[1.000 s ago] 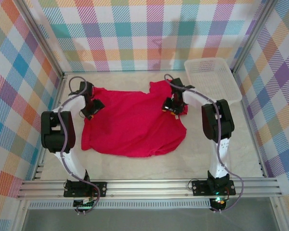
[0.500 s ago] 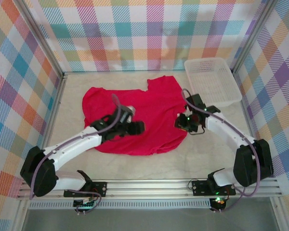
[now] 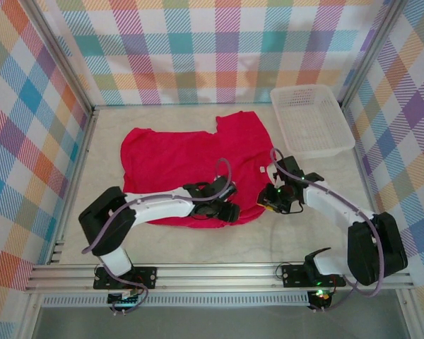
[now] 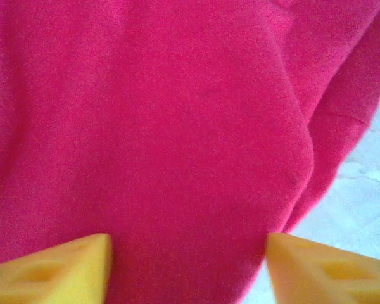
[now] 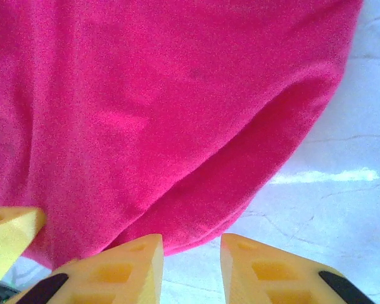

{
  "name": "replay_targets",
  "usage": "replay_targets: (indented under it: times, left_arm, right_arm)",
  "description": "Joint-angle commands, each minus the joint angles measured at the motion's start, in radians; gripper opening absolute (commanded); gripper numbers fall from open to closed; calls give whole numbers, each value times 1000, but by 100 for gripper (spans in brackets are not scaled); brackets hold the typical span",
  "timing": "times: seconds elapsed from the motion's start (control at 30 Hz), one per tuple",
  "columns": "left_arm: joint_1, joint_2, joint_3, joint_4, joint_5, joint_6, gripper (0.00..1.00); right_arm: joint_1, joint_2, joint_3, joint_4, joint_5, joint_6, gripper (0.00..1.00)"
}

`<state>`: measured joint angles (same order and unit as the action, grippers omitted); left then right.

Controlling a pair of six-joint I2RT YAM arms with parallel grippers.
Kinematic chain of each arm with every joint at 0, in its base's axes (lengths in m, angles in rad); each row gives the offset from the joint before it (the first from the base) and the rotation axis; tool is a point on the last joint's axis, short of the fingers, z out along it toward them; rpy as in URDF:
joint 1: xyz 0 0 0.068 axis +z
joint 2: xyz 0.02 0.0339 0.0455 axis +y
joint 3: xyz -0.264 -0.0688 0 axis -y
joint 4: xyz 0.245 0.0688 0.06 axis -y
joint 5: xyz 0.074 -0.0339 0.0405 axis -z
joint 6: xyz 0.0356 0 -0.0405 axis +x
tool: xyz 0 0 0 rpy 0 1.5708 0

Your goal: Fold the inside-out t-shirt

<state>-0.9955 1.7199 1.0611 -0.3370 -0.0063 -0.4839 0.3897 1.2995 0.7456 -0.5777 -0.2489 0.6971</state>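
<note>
Looking down from above, I see the pale marbled bench (image 3: pixel 106 162) carrying the red t-shirt (image 3: pixel 191 162), which lies spread roughly flat in the middle, one sleeve poking out at its far edge. A white mesh basket (image 3: pixel 311 120) sits just off the shirt's far right corner, apart from the cloth.

Both arms reach in low toward the shirt's near hem. The left arm (image 3: pixel 155 205) stretches across the near edge of the fabric, and the left gripper (image 3: pixel 228 211) sits on the hem toward its right end. From the left wrist, its yellow fingers (image 4: pixel 57 266) stand well apart, released, with red cloth lying under the gap between them.

The right gripper (image 3: pixel 272 201) hovers at the shirt's near right corner. Its fingers (image 5: pixel 123 266) are only narrowly parted, with bare bench showing through the slit, just off the shirt's curved edge and clenching nothing.

A small light label (image 3: pixel 258 170) shows on the shirt near its right edge, just beyond the right gripper.
</note>
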Motion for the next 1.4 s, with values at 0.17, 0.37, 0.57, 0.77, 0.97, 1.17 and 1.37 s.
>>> replay_targets:
  times: [0.17,0.37,0.57,0.77,0.97,1.17,1.37]
  left_arm:
    - [-17,45,167,-177,-99,43,4]
    - [-15,-6,218,-240,-157,41,0]
    - [-9,-10,216,-238,-148,30,0]
    - [17,-11,209,-229,-115,14,0]
    - [114,-57,166,-187,-13,-16,0]
    - [235,-92,152,-195,33,-5,0]
    - [322,-97,154,-200,54,23,0]
  right_arm:
    - [108,3,-19,72,-33,81,30]
    - [163,53,-12,113,-11,120,31]
    - [201,90,-16,214,-35,194,50]
    - [241,221,-4,342,8,263,52]
    - [241,309,103,329,113,226,12]
    - [234,176,238,92,230,118,0]
    - [178,24,241,-31,272,66,0]
